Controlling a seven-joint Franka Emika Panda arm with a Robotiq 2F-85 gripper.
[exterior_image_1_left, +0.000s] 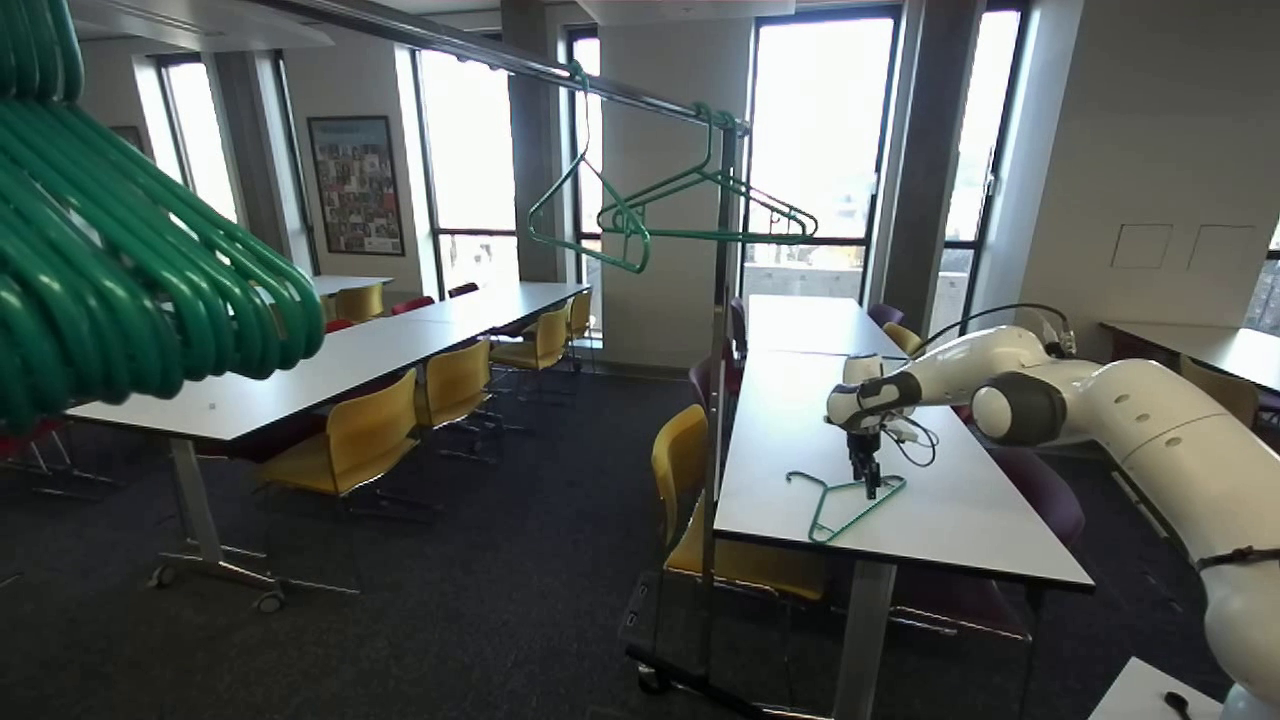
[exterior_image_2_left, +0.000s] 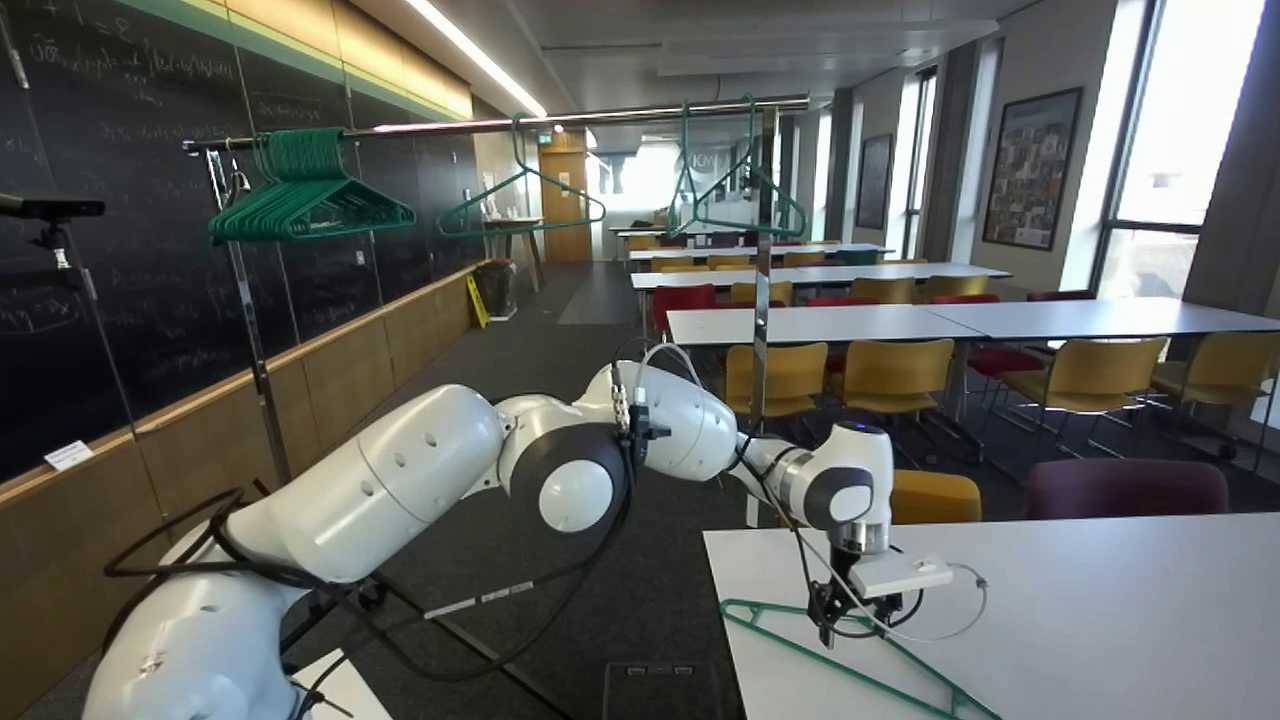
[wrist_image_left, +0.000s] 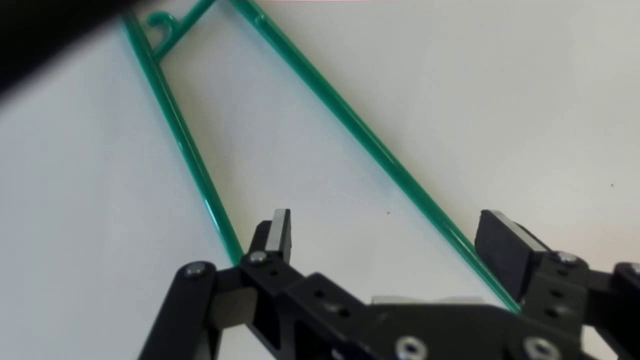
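Note:
A green plastic hanger (wrist_image_left: 372, 142) lies flat on a white table, its hook toward the rack in an exterior view (exterior_image_1_left: 797, 475). My gripper (wrist_image_left: 385, 220) points down over it with jaws wide apart and nothing held. One long bar of the hanger crosses between the fingers, close by the right-hand finger pad (wrist_image_left: 505, 250). The other bar runs outside the left-hand finger (wrist_image_left: 280, 232). Both exterior views show the gripper (exterior_image_1_left: 870, 487) low above the hanger (exterior_image_2_left: 850, 668); whether it touches the hanger or table I cannot tell.
A metal rack rail (exterior_image_2_left: 620, 115) carries a dense bunch of green hangers (exterior_image_2_left: 300, 200) and several hangers spaced apart. Its upright post (exterior_image_1_left: 715, 400) stands beside the white table (exterior_image_1_left: 985, 530). A yellow chair (exterior_image_1_left: 683, 460) and a purple chair (exterior_image_2_left: 1125, 488) stand against this table.

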